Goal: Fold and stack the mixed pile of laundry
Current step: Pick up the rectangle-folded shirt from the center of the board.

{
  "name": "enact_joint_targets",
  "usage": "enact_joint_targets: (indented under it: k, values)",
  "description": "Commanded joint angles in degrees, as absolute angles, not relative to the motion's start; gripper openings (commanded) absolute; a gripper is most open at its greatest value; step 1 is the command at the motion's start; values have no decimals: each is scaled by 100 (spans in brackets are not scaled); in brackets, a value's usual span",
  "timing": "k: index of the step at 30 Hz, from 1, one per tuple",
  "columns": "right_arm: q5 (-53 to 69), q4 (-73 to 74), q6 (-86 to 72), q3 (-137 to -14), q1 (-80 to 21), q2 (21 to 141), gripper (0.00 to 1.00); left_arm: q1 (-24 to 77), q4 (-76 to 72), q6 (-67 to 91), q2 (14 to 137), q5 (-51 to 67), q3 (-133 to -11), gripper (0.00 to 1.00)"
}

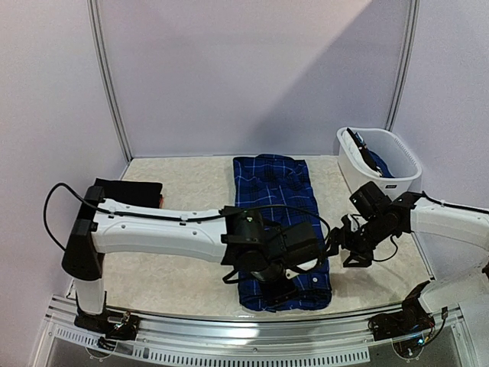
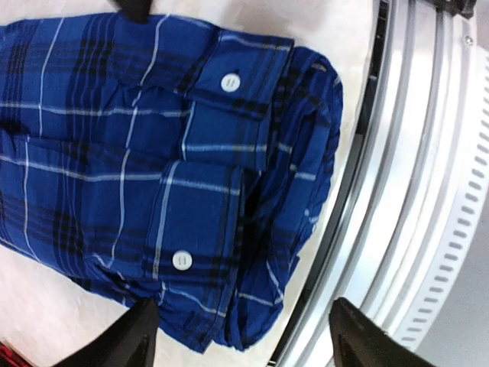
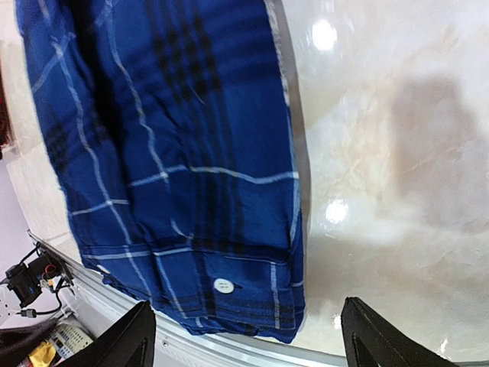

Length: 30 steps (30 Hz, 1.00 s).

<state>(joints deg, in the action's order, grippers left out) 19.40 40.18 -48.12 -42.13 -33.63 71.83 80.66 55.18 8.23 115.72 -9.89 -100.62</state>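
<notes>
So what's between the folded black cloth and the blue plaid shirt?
Only bare cream tabletop separates the black cloth from the blue plaid shirt in the top view; the white left arm crosses nearer.

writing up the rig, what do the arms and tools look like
The left arm and right arm have white shells with black joints and bases. A thin black cable loops off the left arm's shoulder. The left tool and right tool each have two black wedge-shaped fingers.

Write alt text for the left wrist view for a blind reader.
A folded blue plaid shirt with two white buttons lies on a pale table, its end near the metal edge rail. The left pincer hangs open above it.
</notes>
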Motion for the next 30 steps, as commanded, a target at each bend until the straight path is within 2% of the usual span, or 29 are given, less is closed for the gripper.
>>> enact_joint_targets:
  k: [1, 14, 20, 21, 22, 23, 30]
  values:
    - [1239, 4743, -4703, -4597, -3307, 6901, 86, 8287, 5438, 295, 11960, -1622, -10270, 81]
    - [1011, 5422, -4647, -4557, -3111, 6293, 90, 8478, 4712, -230, 12484, -2481, -10232, 86]
    - [994, 5608, -4612, -4548, -3075, 6159, 91, 8500, 4647, -626, 12737, -2445, -10287, 87]
    - [987, 5648, -4606, -4564, -3065, 6140, 91, 8502, 4650, -667, 12737, -2366, -10258, 89]
    - [978, 5681, -4592, -4574, -3056, 6136, 91, 8507, 4635, -704, 12718, -2306, -10208, 98]
    - [976, 5704, -4572, -4583, -3049, 6127, 91, 8523, 4598, -737, 12698, -2274, -10144, 99]
    - [1114, 5562, -4539, -4623, -3007, 6133, 93, 8527, 4335, -707, 12699, -2319, -9791, 100]
